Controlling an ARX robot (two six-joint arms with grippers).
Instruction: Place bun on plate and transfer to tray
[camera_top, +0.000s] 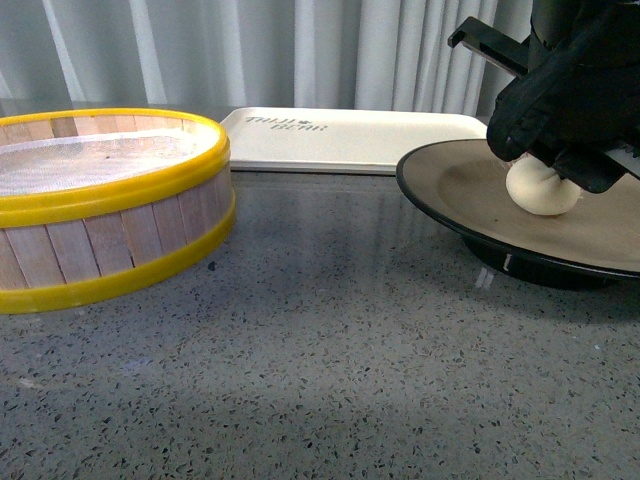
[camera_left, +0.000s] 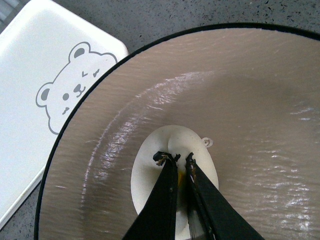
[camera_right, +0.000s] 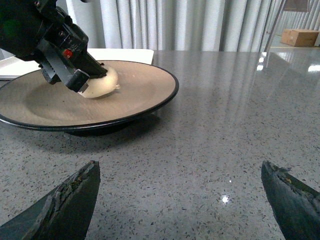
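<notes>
The cream-white bun (camera_top: 541, 190) rests on the tan inside of the black-rimmed plate (camera_top: 450, 183) at the right of the front view. My left gripper (camera_top: 560, 165) is shut on the bun and hides its top. In the left wrist view the gripper (camera_left: 176, 159) pinches the bun (camera_left: 150, 175) on the plate (camera_left: 240, 100). The off-white tray (camera_top: 350, 135) lies behind the plate; it also shows in the left wrist view (camera_left: 30, 75), with a bear drawing. My right gripper (camera_right: 180, 172) is open and empty over the bare counter, beside the plate (camera_right: 145, 80) and the bun (camera_right: 102, 85).
A yellow-rimmed wooden steamer basket (camera_top: 110, 215) stands at the left on the grey speckled counter (camera_top: 330, 340). Curtains hang behind the table. A cardboard box (camera_right: 299, 36) sits far off in the right wrist view.
</notes>
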